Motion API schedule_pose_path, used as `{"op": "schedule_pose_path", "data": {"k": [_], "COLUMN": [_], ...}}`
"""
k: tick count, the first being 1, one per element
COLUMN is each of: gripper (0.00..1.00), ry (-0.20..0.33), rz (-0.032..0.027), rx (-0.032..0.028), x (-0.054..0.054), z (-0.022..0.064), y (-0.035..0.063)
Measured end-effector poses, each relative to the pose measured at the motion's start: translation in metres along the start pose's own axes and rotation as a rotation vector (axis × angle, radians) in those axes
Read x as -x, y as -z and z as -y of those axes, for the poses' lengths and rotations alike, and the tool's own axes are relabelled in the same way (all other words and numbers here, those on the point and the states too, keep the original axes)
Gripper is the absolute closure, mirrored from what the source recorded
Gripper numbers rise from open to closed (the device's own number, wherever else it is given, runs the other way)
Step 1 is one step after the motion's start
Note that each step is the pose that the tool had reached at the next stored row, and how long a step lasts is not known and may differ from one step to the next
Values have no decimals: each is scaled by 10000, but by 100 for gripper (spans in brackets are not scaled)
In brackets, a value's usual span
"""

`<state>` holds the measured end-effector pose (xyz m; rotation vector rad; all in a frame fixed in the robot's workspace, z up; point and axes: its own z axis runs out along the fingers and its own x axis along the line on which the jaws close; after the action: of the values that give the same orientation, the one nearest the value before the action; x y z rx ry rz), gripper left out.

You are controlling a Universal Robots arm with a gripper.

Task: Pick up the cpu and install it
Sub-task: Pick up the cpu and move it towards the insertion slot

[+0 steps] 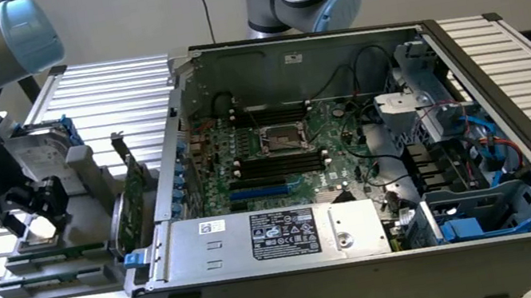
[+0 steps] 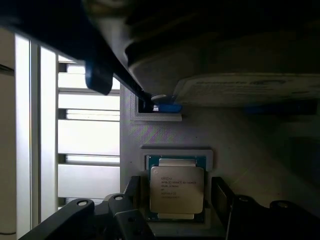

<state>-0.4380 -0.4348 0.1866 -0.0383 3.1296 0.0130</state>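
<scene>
The black two-fingered claw [image 1: 36,216] hangs at the exterior view's left edge, its fingers spread wide on either side of the small flat square cpu with a pale silver-grey metal top [image 2: 176,189]. It looks lined up to take the chip by its edges and is not yet clamped. The cpu lies flat in a shallow recess of the grey plastic parts holder [image 2: 165,132], which keeps it square. At centre frame, the open dark metal computer case [image 1: 268,294] holds the green motherboard [image 1: 331,118], whose metal-framed square socket [image 1: 280,137] looks empty.

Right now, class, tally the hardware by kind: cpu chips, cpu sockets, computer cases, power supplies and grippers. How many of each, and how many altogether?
cpu: 1
cpu socket: 1
computer case: 1
power supply: 1
gripper: 1
Total: 5
</scene>
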Motion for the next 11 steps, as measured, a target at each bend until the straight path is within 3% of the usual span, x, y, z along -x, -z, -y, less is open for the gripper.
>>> {"op": "schedule_pose_path", "data": {"k": [5,8,11], "gripper": [35,45,45], "ry": [-2,-4,-6], "rz": [0,-1,-1], "rx": [0,-1,0], "x": [0,0,0], "z": [0,0,0], "y": [0,0,0]}}
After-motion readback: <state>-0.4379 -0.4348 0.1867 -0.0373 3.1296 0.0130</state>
